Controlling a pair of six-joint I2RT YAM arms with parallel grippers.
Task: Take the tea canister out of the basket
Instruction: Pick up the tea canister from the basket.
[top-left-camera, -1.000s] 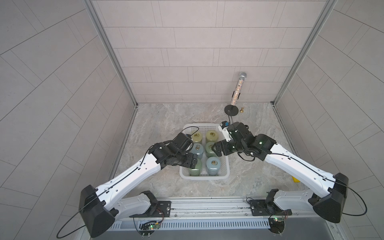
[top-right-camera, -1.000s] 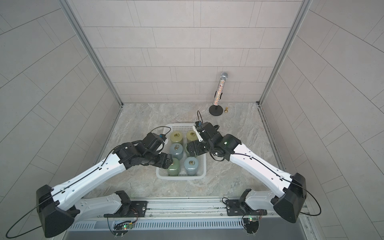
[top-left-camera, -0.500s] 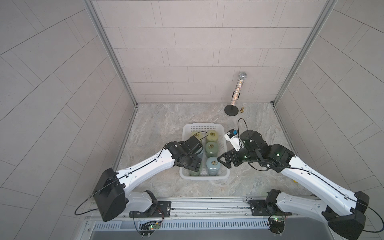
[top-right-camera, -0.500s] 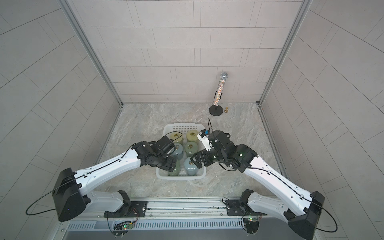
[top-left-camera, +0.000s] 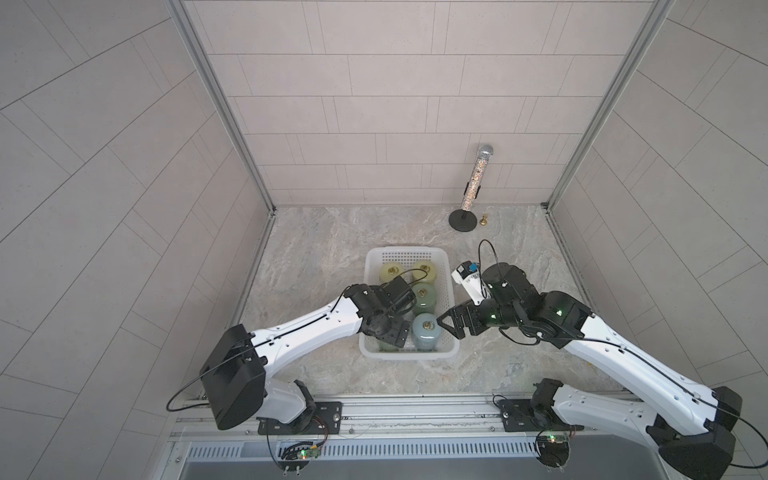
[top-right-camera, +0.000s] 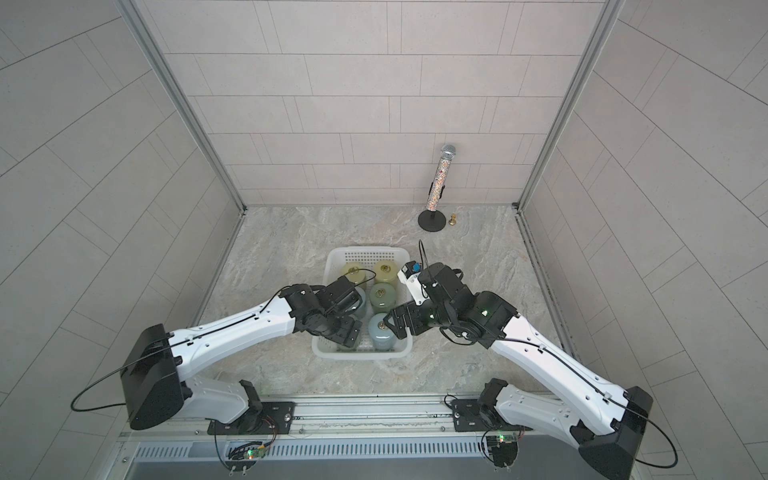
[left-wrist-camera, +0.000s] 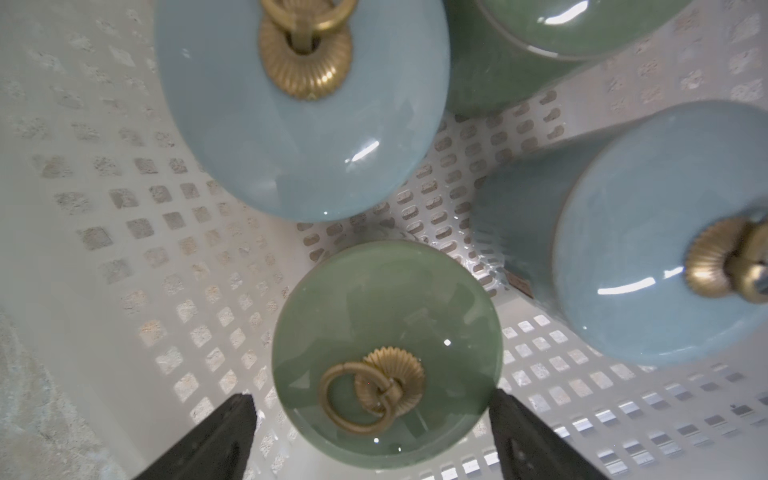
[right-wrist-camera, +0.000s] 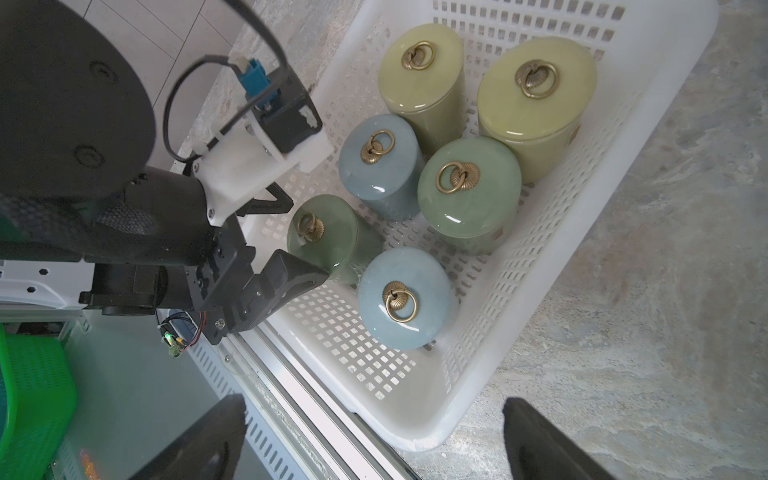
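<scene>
Grey marbled table (top-left-camera: 332, 249) carries the white basket (top-left-camera: 409, 250), in whose near corner on the left arm's side a green canister (right-wrist-camera: 336, 245) stands upright, lid (left-wrist-camera: 386, 316) uppermost. Left pincer (left-wrist-camera: 370, 399) hangs directly above it, jaws spread to either side of the lid, so the coming move is judged a straight descent along that upright axis. Right pincer (top-left-camera: 451, 326), likewise spread, hovers at the opposite rim, farther off.

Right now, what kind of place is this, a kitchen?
Probably a robot test booth, not a kitchen: tiled walls box in a table, a left arm and right arm are bolted to a rail, and a basket of canisters and a microphone are set out.
</scene>
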